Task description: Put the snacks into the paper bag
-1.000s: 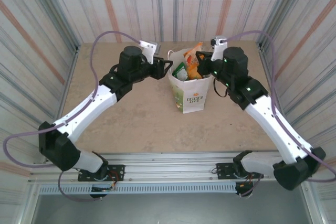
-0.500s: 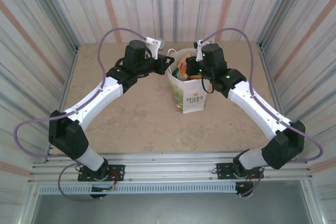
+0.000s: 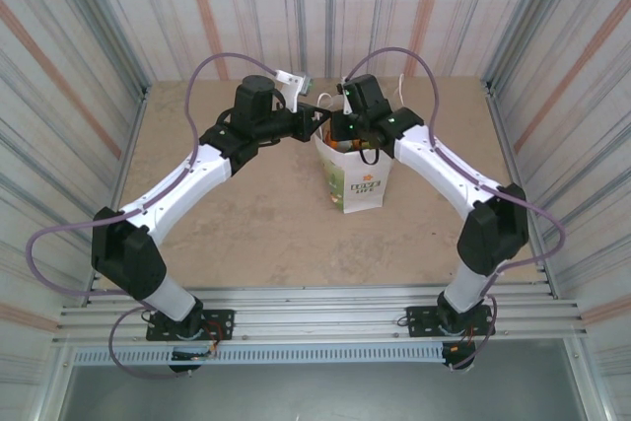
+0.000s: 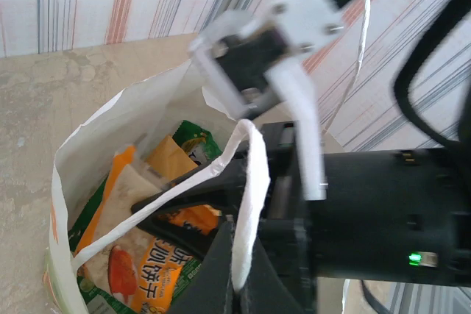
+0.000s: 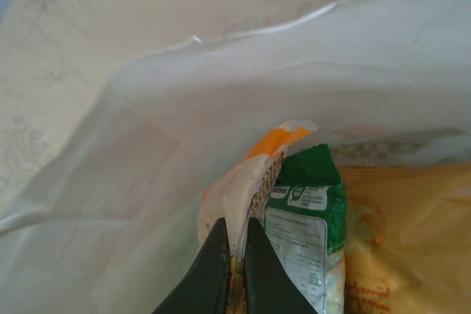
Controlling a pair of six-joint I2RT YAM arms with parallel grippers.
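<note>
Left tool (image 4: 237, 282) pinches the upright white paper bag's (image 3: 360, 184) thin loop handle (image 4: 246, 196). Right tool (image 5: 235, 259) is down inside the bag, clamped on an orange-white shiny packet (image 5: 250, 178) standing on end, bag floor straight beneath.

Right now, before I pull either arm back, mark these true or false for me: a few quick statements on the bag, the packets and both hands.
1. The bag stands upright on the table. True.
2. The right hand is shut on a packet inside the bag. True.
3. The left hand is open. False: it is shut on the bag's handle.
4. The bag is empty. False: several packets lie inside.
</note>
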